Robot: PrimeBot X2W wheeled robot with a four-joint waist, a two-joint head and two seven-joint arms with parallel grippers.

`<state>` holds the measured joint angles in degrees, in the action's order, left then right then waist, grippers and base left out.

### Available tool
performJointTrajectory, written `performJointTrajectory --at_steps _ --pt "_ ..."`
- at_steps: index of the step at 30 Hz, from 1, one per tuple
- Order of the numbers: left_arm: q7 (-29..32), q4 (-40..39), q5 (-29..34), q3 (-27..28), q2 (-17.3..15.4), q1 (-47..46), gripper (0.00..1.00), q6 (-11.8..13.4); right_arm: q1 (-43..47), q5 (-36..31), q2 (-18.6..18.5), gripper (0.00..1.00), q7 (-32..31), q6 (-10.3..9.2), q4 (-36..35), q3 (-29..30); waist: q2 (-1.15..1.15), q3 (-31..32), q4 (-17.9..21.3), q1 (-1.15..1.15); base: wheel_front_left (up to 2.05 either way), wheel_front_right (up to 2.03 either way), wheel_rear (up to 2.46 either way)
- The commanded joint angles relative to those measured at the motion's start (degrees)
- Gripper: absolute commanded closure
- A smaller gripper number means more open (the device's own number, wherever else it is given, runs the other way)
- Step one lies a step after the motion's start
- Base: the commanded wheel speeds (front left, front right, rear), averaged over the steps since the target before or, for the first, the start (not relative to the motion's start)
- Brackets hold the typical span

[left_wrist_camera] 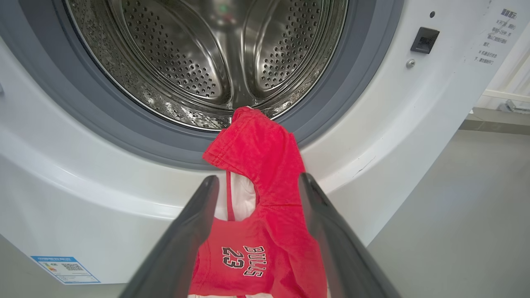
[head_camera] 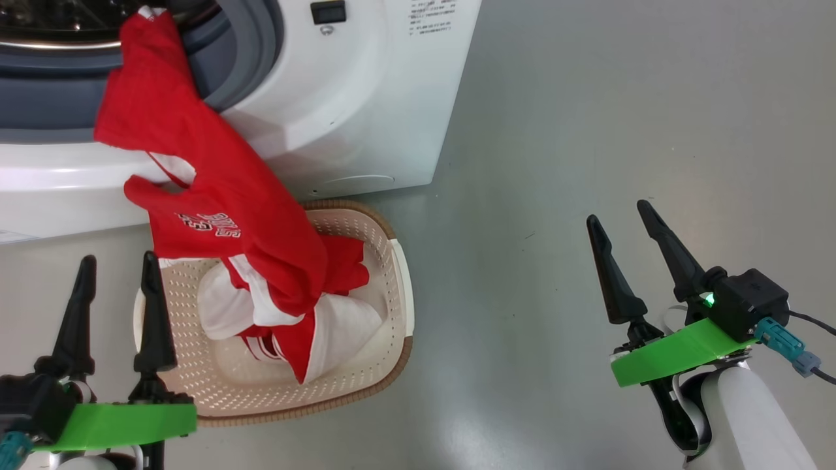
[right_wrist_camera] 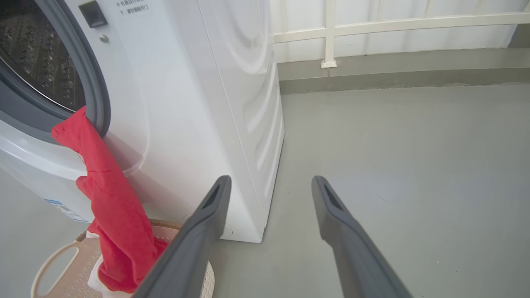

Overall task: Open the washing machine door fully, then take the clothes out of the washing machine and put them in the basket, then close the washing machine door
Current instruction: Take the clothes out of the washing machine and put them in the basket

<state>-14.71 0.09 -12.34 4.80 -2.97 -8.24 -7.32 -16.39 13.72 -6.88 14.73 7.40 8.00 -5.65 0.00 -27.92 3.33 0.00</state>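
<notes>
A red jersey (head_camera: 215, 196) of the clothes hangs from the drum's rim over the grey gasket (head_camera: 251, 59) of the washing machine (head_camera: 366, 98), and its lower end lies in the basket (head_camera: 392, 307) on red and white clothes (head_camera: 326, 326). The steel drum (left_wrist_camera: 207, 62) holds nothing else that I can see. The washing machine door is out of view. My left gripper (head_camera: 116, 264) is open by the basket's left rim, pointing at the jersey (left_wrist_camera: 261, 215) without touching it. My right gripper (head_camera: 620, 215) is open over bare floor, well right of the basket (right_wrist_camera: 62, 265).
The grey floor (head_camera: 588, 130) stretches to the right of the machine. A pale wall with a white rail (right_wrist_camera: 372, 29) stands behind the machine's right side. A blue label (left_wrist_camera: 66, 269) sits low on the machine's front.
</notes>
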Motion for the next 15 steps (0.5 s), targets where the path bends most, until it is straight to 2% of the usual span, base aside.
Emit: performJointTrajectory --at_steps 1,8,15 --pt "-0.29 -1.53 -0.17 1.86 -0.61 0.91 0.00 -0.16 0.84 -0.04 0.05 0.00 0.27 0.09 -1.43 -1.06 0.00 -0.05 0.07 0.00 0.00 0.00 0.00" --pt "-0.29 2.26 -2.34 0.37 -0.56 -1.29 0.00 -0.16 0.38 -0.03 0.23 0.00 0.27 0.09 -1.48 -0.96 0.00 -0.64 0.25 0.00 0.00 0.00 0.00" --pt "-0.29 12.26 -5.62 -3.31 -1.96 -9.21 0.00 -0.16 -0.21 -0.30 0.66 0.00 0.27 0.09 -1.65 -0.91 0.00 -1.85 -0.01 0.00 0.00 0.00 0.00"
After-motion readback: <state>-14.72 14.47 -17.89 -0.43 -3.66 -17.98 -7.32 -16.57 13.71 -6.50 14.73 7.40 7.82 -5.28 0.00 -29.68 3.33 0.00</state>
